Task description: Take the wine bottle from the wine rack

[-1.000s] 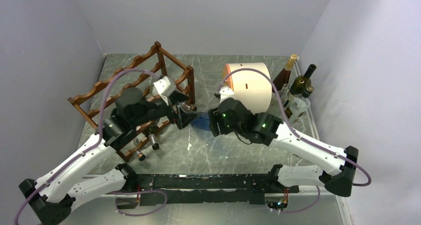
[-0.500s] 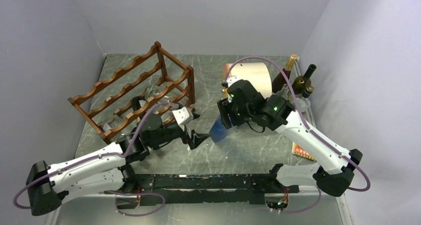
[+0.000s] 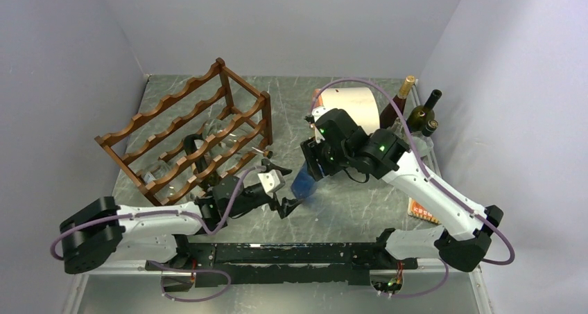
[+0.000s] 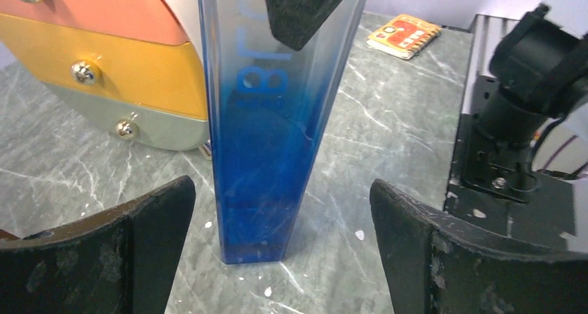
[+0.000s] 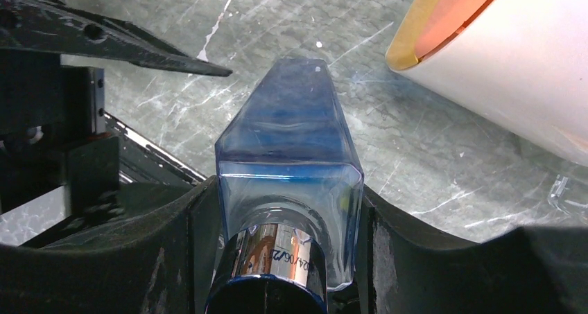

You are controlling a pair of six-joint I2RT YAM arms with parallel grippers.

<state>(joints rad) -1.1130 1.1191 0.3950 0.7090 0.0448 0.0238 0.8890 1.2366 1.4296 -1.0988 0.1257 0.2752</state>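
Observation:
The wine bottle (image 3: 303, 182) is a square blue glass bottle with a chrome cap, upright, its base above the table right of the reddish-brown wine rack (image 3: 187, 130). My right gripper (image 3: 315, 163) is shut on its shoulder just below the cap, as the right wrist view shows (image 5: 288, 189). The bottle (image 5: 288, 134) tapers away below it. My left gripper (image 3: 284, 188) is open and low, facing the bottle. In the left wrist view the bottle (image 4: 267, 154) stands beyond and between the spread fingers (image 4: 152, 224), untouched.
A cream drum (image 3: 350, 106) lies on its side behind the bottle. Dark and clear bottles (image 3: 416, 116) stand at the far right wall. A small booklet (image 3: 421, 211) lies at the right. Clear glass bottles (image 3: 218, 130) lie in the rack.
My left arm has pulled back from the rack toward the near edge and dropped low, its gripper open. My right gripper has brought the blue bottle upright, away from the rack.

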